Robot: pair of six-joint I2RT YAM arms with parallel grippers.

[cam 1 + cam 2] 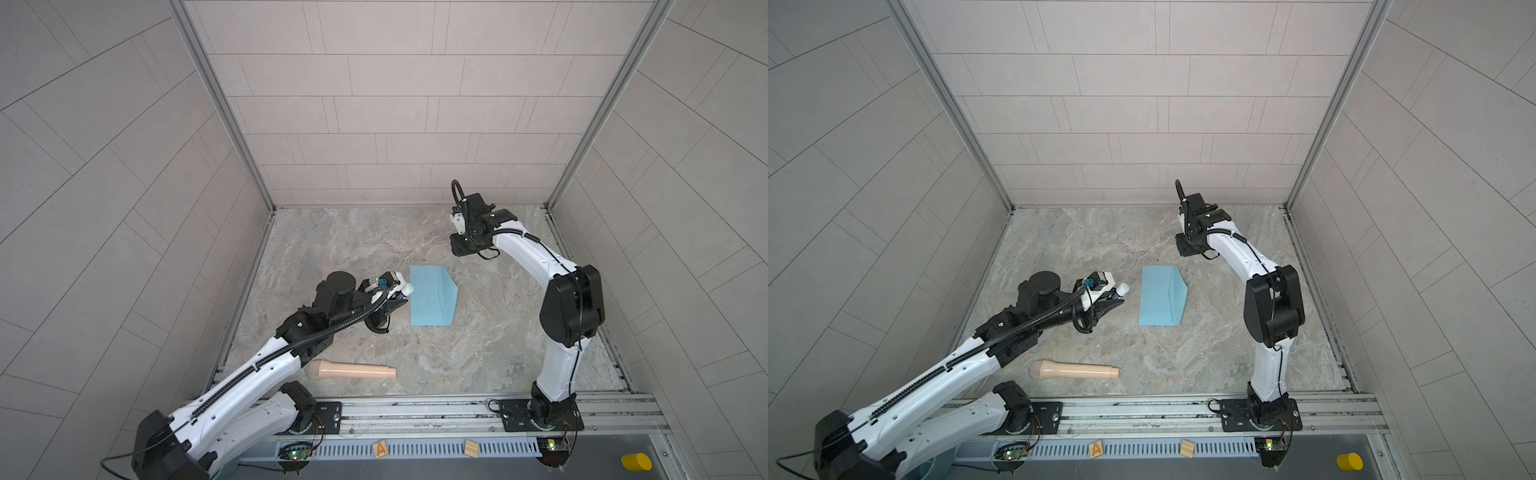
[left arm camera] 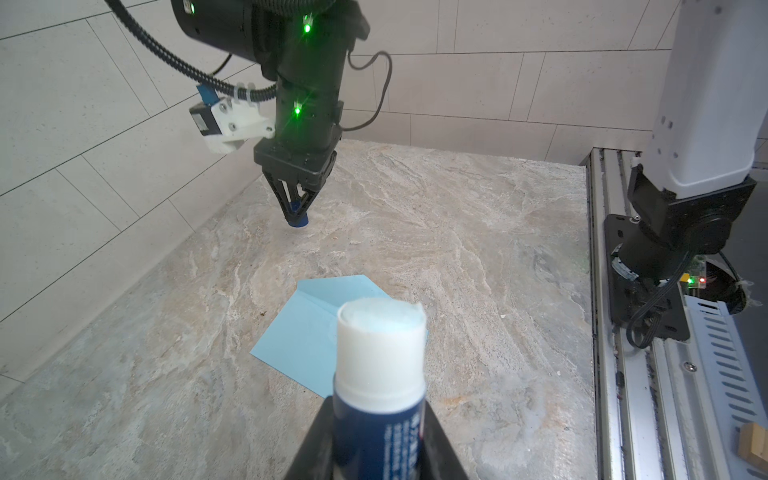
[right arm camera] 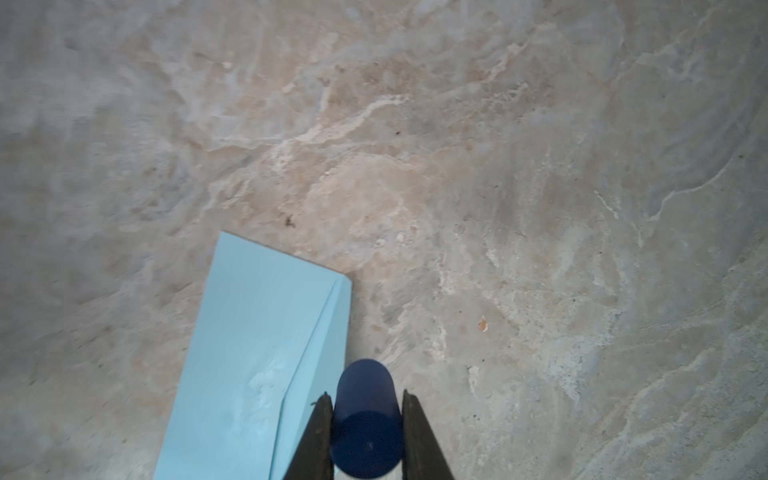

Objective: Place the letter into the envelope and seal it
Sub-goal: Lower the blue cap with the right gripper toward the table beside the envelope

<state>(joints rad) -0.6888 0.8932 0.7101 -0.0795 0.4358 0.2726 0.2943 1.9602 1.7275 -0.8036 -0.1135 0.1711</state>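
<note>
Nearest the rail, a peach plastic cylinder (image 1: 353, 369) lies on the marbled stone bench (image 1: 478, 353), apart from the work. Beyond it the left gripper (image 1: 401, 299) pinches an uncapped dark blue glue stick (image 2: 380, 353). The stick's white tip points at the light blue paper envelope (image 1: 428, 299), which lies just beside that tip, on the side toward the right arm. The envelope's long axis runs away from the rail. Its flap (image 1: 448, 297) sits along the long edge farther from the glue, so the tip would likely have to cross the body to reach it. The letter shows in no view and is probably already inside. Farthest back, well apart, the right gripper (image 2: 296, 216) clamps the stick's dark blue cap (image 3: 365, 415).
</note>
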